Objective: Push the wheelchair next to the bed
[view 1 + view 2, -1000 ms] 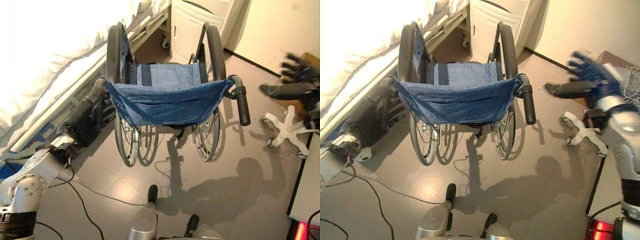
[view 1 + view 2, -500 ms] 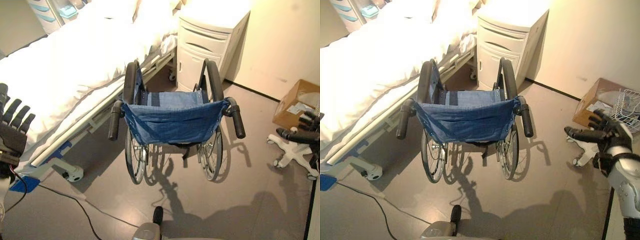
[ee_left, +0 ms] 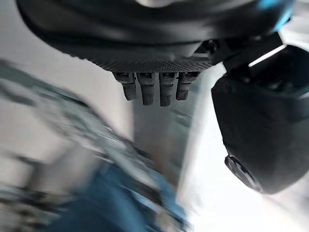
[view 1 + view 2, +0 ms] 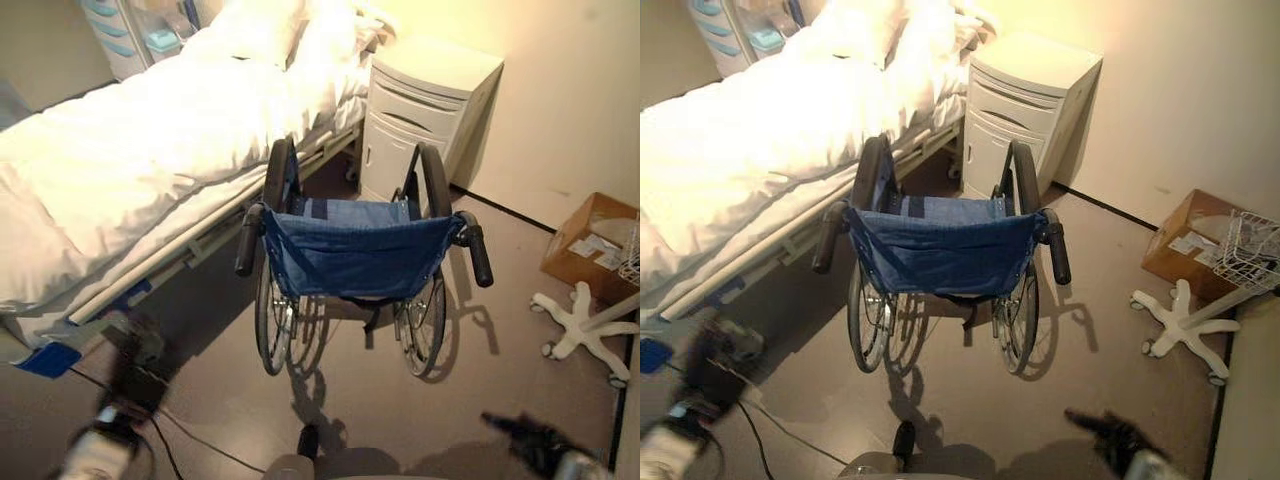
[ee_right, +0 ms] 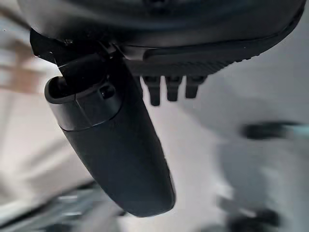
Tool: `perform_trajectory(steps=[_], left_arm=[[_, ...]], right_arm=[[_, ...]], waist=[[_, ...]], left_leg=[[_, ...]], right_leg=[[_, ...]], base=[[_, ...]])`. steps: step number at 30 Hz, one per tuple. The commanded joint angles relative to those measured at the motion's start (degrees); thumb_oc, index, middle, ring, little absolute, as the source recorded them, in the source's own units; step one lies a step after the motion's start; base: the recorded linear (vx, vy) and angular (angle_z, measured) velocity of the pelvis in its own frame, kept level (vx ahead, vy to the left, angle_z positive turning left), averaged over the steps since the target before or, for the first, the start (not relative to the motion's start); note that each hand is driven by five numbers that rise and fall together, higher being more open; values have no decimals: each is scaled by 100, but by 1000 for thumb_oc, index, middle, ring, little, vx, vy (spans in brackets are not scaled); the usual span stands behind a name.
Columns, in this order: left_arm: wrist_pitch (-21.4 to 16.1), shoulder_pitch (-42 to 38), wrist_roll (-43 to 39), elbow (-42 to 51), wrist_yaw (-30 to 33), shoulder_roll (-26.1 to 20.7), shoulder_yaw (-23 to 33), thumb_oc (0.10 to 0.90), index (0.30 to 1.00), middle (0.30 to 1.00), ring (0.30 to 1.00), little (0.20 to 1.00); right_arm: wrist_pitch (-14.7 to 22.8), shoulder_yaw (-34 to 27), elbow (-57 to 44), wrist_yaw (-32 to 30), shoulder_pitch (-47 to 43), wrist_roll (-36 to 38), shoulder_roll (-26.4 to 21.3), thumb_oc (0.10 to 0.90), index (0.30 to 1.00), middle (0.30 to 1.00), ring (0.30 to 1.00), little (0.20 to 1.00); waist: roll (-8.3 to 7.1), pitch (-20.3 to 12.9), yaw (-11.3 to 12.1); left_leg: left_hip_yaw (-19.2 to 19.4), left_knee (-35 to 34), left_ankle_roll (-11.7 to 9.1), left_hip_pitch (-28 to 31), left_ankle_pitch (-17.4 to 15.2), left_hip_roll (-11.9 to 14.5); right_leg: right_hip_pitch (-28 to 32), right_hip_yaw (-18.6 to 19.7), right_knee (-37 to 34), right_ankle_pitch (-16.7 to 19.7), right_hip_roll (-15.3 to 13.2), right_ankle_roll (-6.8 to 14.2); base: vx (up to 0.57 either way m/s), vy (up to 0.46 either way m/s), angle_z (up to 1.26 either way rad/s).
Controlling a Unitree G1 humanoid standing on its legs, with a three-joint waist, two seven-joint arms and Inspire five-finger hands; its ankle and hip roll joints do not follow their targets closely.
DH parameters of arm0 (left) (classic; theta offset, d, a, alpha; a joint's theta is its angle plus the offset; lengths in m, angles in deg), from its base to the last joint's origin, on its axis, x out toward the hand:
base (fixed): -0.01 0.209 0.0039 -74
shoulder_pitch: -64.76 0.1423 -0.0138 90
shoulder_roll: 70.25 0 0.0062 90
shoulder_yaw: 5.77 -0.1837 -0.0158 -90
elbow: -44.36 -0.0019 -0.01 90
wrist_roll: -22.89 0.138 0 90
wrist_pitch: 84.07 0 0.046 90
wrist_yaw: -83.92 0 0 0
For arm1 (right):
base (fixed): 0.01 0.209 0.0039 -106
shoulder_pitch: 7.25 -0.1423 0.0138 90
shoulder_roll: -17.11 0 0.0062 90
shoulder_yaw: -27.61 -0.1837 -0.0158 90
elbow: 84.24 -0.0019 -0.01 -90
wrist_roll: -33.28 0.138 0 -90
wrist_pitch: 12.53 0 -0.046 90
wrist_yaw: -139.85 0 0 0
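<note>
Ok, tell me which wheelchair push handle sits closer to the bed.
The left push handle: it sits right by the bed frame, while the right push handle points toward open floor.

One wheelchair [image 4: 360, 265] with two push handles and two large wheels is seen. One bed [image 4: 150, 150] is counted, one white bedside cabinet [image 4: 425, 110], one cardboard box [image 4: 590, 245], one white star-shaped wheeled base [image 4: 580, 325] and one wire basket [image 4: 1252, 250].
</note>
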Motion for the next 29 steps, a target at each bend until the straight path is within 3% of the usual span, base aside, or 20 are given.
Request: perform_trajectory(steps=[1, 4, 6, 8, 9, 15, 22, 29], left_arm=[[-542, -341, 710, -619, -26, 98, -92, 800, 900, 900, 900, 900], [-1048, -581, 1276, -1922, 5, 490, -635, 800, 900, 900, 900, 900], [-1380, -741, 1528, -2533, 172, 778, -964, 800, 900, 900, 900, 900], [-1480, -846, 1698, -2962, 349, 948, -1193, 800, 900, 900, 900, 900], [-1137, -953, 1893, -3342, 320, 1055, -1323, 800, 900, 900, 900, 900], [-1146, -1226, 2755, -4280, 546, 1058, -1779, 800, 900, 900, 900, 900], [-1003, -1383, 2882, -4739, 403, 1232, -2314, 800, 900, 900, 900, 900], [-881, -1443, 2790, -4893, 238, 1155, -2368, 800, 900, 900, 900, 900]], right_arm=[[863, 110, 809, -376, -296, 43, -188, 800, 900, 900, 900, 900], [1110, 348, 2146, -454, -595, -281, 104, 800, 900, 900, 900, 900], [1146, 546, 2641, -465, -745, -387, 292, 800, 900, 900, 900, 900], [1122, 806, 2804, -304, -813, -716, 440, 800, 900, 900, 900, 900], [792, 1070, 2840, 138, -840, -924, 567, 800, 900, 900, 900, 900], [737, 1771, 2882, 1361, -874, -1471, 638, 800, 900, 900, 900, 900], [1239, 1636, 3604, 1215, -1007, -1602, 612, 800, 900, 900, 900, 900], [1487, 1723, 3670, 1290, -1133, -1915, 586, 800, 900, 900, 900, 900]], waist=[[235, -146, 91], [277, -136, 107], [295, -132, 108], [301, -133, 101], [300, -135, 79], [256, -177, -62], [276, -242, -107], [346, -279, -113]], left_leg=[[58, 56, -376, 738, -693, 299], [69, 56, -345, 758, -734, 279], [87, 56, -321, 769, -757, 273], [102, 56, -304, 778, -772, 270], [119, 56, -291, 775, -784, 266], [200, 56, -261, 770, -817, 282], [230, 56, -248, 801, -865, 281], [200, 56, -223, 839, -888, 247]], right_leg=[[-611, 15, 183, 585, 36, 75], [-615, 31, 166, 628, 26, 86], [-620, 47, 150, 666, 12, 97], [-622, 53, 139, 691, -4, 103], [-644, 62, 151, 695, -14, 110], [-716, 129, 216, 649, 18, 88], [-705, 156, 216, 633, 86, 53], [-682, 177, 234, 592, 88, 23]], base=[[0, 0, 0], [13, 22, 0], [0, 0, 0], [18, -1, 9], [12, -9, 17], [0, -7, 5], [-8, 1, -2], [4, 14, -6]])
